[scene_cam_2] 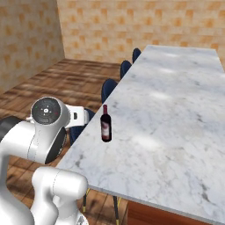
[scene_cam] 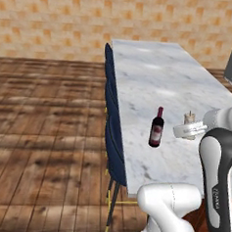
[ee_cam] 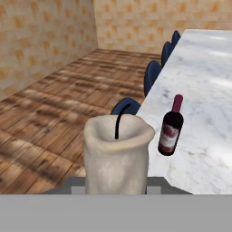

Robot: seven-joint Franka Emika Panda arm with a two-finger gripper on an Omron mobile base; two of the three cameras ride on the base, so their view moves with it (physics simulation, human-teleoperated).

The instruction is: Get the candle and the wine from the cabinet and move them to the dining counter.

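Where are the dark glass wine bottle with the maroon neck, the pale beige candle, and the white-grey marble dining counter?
Wine bottle [scene_cam: 156, 134], left base view, on its label.
Candle [ee_cam: 117, 156], hand view, on its body, held in the gripper.
Dining counter [scene_cam_2: 176, 114], right base view, on bare marble top.

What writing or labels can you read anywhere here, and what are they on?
Wine label: whitish-pink with a red smudge, too blurred to read.
Robot arm: a small line of dark lettering down its side, too small to read.
Candle: no text.
Nothing else carries writing.
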